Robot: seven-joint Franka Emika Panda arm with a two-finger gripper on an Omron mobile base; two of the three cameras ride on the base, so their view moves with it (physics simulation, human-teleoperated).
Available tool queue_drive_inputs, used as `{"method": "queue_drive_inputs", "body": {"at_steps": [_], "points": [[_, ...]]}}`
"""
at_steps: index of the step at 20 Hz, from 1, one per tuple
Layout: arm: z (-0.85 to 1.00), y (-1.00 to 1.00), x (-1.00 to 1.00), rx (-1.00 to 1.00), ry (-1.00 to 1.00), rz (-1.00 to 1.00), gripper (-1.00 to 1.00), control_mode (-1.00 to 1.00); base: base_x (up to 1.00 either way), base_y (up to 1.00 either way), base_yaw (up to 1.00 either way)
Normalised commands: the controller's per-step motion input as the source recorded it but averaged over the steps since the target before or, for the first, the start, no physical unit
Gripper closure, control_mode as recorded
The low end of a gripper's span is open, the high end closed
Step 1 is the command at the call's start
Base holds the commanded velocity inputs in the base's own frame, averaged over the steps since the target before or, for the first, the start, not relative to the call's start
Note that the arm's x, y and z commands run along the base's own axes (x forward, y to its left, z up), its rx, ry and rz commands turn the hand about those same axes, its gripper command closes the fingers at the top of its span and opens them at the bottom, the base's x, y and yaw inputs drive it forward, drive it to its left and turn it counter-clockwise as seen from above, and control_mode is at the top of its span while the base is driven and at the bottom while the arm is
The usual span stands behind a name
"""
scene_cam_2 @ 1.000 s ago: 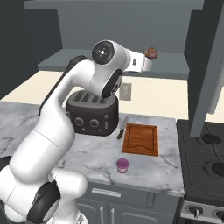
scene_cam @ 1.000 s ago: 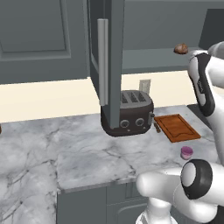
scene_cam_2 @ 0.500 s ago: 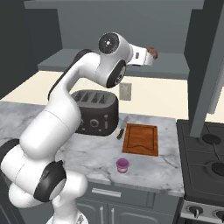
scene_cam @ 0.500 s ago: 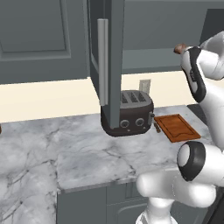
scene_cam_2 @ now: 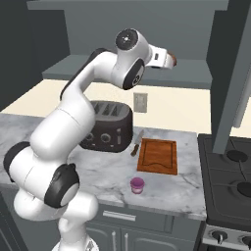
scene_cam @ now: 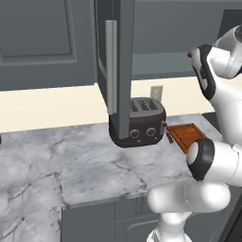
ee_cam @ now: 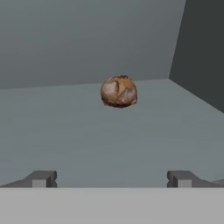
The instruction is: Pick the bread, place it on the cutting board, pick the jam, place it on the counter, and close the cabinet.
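The bread (ee_cam: 119,91), a mottled brown lump, sits on the grey shelf of the open cabinet (scene_cam_2: 147,73). My gripper (ee_cam: 111,179) is open, its fingertips (ee_cam: 41,178) spread wide, short of the bread and centred on it. From the right base, the gripper (scene_cam_2: 169,59) reaches up to the shelf and covers most of the bread. Below, the jam (scene_cam_2: 137,185) stands on the marble counter (scene_cam_2: 105,171), in front of the reddish cutting board (scene_cam_2: 158,156). The cutting board (scene_cam: 186,134) lies right of the toaster. The cabinet door (scene_cam: 118,66) stands open.
A dark toaster (scene_cam_2: 105,132) stands on the counter left of the board. A stove (scene_cam_2: 230,181) adjoins the counter on the right. The other open cabinet door (scene_cam_2: 230,73) hangs above the stove. Closed wall cabinets (scene_cam: 42,42) are at the left.
The hand has moved up and forward towards the bread on the shelf and now hides most of it in the right base view. The jaws stayed open.
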Motion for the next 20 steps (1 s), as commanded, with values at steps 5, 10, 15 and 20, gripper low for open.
{"method": "queue_drive_inputs", "body": {"at_steps": [5,10,15,20], "points": [[-0.05,-0.04,0.21,0.0,0.0,0.0,-1.0,-1.0,0.0,0.0,0.0],[-0.18,-0.05,0.24,0.0,0.0,0.0,-1.0,-1.0,0.0,0.0,0.0],[-0.2,-0.09,0.25,0.0,0.0,0.0,-1.0,-1.0,0.0,0.0,0.0],[0.0,-0.19,0.28,0.0,0.0,0.0,-1.0,-1.0,0.0,0.0,0.0]]}}
